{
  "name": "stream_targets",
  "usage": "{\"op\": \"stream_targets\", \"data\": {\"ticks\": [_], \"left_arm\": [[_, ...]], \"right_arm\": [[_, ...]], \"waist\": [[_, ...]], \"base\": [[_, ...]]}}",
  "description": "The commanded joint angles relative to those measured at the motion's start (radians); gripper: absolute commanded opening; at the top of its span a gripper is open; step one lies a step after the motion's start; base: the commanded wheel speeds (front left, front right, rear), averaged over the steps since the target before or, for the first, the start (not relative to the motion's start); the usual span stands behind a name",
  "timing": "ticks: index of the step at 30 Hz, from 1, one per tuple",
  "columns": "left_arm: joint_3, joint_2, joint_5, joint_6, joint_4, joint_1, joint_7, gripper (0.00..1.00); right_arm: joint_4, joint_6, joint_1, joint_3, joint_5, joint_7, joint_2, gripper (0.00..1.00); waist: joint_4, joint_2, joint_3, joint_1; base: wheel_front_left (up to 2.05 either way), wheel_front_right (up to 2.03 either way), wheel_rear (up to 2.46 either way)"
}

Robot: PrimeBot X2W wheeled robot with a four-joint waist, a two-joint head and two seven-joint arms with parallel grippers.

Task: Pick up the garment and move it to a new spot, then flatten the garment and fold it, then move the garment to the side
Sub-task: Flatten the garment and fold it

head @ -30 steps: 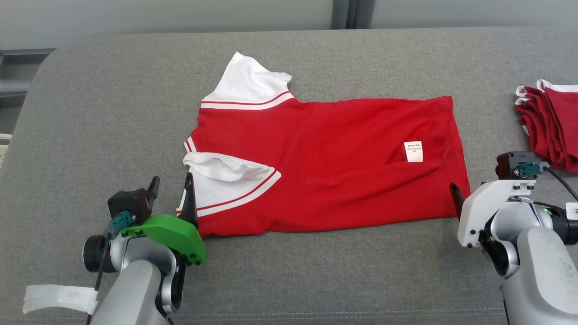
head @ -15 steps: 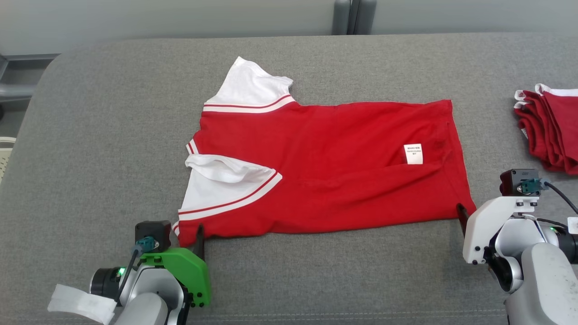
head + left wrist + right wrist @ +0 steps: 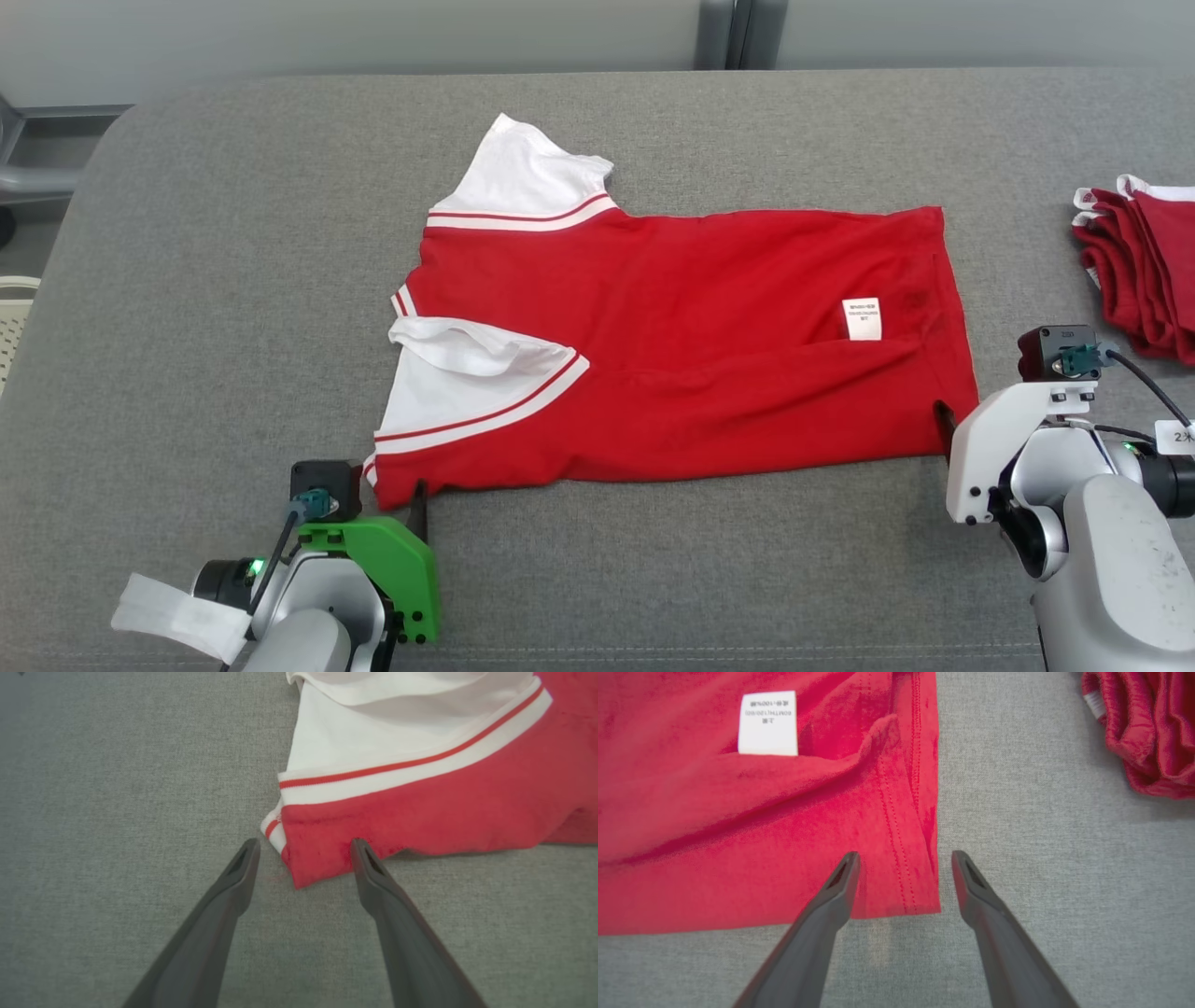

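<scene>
The garment is a red shirt with white, red-striped sleeves, lying flat on the grey padded table with a white label near its right hem. My left gripper is open at the shirt's near-left corner. In the left wrist view that corner of the garment pokes between the fingers of the left gripper. My right gripper is open at the near-right hem corner. In the right wrist view, the right gripper straddles the stitched hem edge of the garment.
A pile of folded red garments lies at the right edge, also in the right wrist view as the red pile. The table's rounded left edge drops off beside a white basket. Bare grey surface surrounds the shirt.
My left gripper has drawn back from beside the white sleeve to the shirt's near-left corner. The right gripper stays at the hem corner. The head camera has shifted slightly.
</scene>
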Motion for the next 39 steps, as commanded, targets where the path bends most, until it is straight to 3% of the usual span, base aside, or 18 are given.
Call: {"op": "stream_targets", "data": {"ticks": [1,3,5,11,13,15,16,17,18,19,22,26,27,28,29,30,37,39], "left_arm": [[-0.005,0.007,0.001,0.004,-0.007,0.014,0.009,1.00],[-0.009,0.007,-0.001,0.000,-0.007,0.015,0.016,0.97],[-0.013,0.006,-0.006,0.001,-0.010,0.016,0.027,0.88],[-0.015,0.011,-0.010,0.006,-0.015,0.003,0.034,0.84],[-0.016,0.011,-0.009,0.005,-0.013,-0.007,0.039,0.69],[-0.018,0.010,-0.010,0.004,-0.010,-0.013,0.044,0.38],[-0.019,0.008,-0.012,0.004,-0.007,-0.016,0.045,0.27],[-0.021,0.007,-0.013,0.003,-0.004,-0.018,0.049,0.16],[-0.022,0.005,-0.015,0.002,-0.002,-0.021,0.049,0.03],[-0.022,0.004,-0.017,0.002,0.000,-0.022,0.048,0.00],[-0.023,0.002,-0.018,0.001,0.006,-0.023,0.046,0.00],[-0.024,0.001,-0.023,-0.004,0.012,-0.024,0.035,0.00],[-0.024,0.001,-0.025,-0.004,0.014,-0.024,0.035,0.00],[-0.024,0.001,-0.025,-0.004,0.015,-0.024,0.032,0.00],[-0.023,0.001,-0.027,-0.003,0.017,-0.025,0.031,0.00],[-0.024,0.001,-0.026,-0.002,0.018,-0.025,0.030,0.00],[-0.023,0.005,-0.034,0.004,0.019,-0.029,0.026,0.00],[-0.024,0.006,-0.035,0.005,0.018,-0.031,0.028,0.00]], "right_arm": [[0.009,-0.002,-0.008,0.004,-0.004,0.007,-0.006,1.00],[0.012,-0.002,-0.010,0.004,-0.002,0.010,-0.007,1.00],[0.020,-0.002,-0.016,0.005,0.002,0.011,-0.011,1.00],[0.053,-0.002,-0.052,0.017,0.005,0.010,-0.025,1.00],[0.067,-0.002,-0.067,0.021,0.011,0.018,-0.025,1.00],[0.083,-0.002,-0.077,0.027,0.017,0.032,-0.024,1.00],[0.088,-0.002,-0.082,0.028,0.020,0.035,-0.024,0.98],[0.095,-0.002,-0.083,0.030,0.021,0.041,-0.023,0.80],[0.099,-0.002,-0.083,0.034,0.025,0.044,-0.021,0.75],[0.102,-0.002,-0.081,0.035,0.030,0.049,-0.019,0.72],[0.105,-0.002,-0.072,0.036,0.034,0.055,-0.019,0.60],[0.092,-0.002,-0.055,0.026,0.024,0.043,-0.021,0.36],[0.087,-0.002,-0.053,0.023,0.020,0.040,-0.023,0.36],[0.083,-0.002,-0.050,0.022,0.016,0.039,-0.022,0.43],[0.079,-0.002,-0.046,0.021,0.013,0.039,-0.022,0.84],[0.075,-0.002,-0.044,0.020,0.013,0.037,-0.021,1.00],[0.055,-0.002,-0.043,0.025,0.012,0.039,-0.017,1.00],[0.057,-0.002,-0.046,0.032,0.016,0.043,-0.015,0.84]], "waist": [[0.001,0.0000,0.000,0.0000],[0.001,0.0000,0.000,0.0000],[0.002,0.0000,0.003,0.0000],[0.000,0.0000,0.023,0.0000],[0.001,0.0000,0.031,0.0000],[0.003,0.0000,0.037,0.0000],[0.003,0.0000,0.040,0.0000],[0.005,0.0000,0.044,0.0000],[0.005,0.0000,0.046,0.0000],[0.006,0.0000,0.047,0.0000],[0.006,0.0000,0.050,0.0000],[0.005,0.0000,0.048,0.0000],[0.004,0.0000,0.046,0.0000],[0.003,0.0000,0.045,0.0000],[0.002,0.0000,0.044,0.0000],[0.001,0.0000,0.042,0.0000],[-0.007,0.0000,0.039,0.0000],[-0.008,0.0000,0.041,0.0000]], "base": [[0.00,0.00,0.00],[0.00,0.00,0.00],[0.00,0.00,0.00],[0.00,0.00,0.00],[0.00,0.00,0.00],[0.00,0.00,0.00],[0.00,0.00,0.00],[0.00,0.00,0.00],[0.00,0.00,0.00],[0.00,0.00,0.00],[0.00,0.00,0.00],[0.00,0.00,0.00],[0.00,0.00,0.00],[0.00,0.00,0.00],[0.00,0.00,0.00],[0.00,0.00,0.00],[0.00,0.00,0.00],[0.00,0.00,0.00]]}}
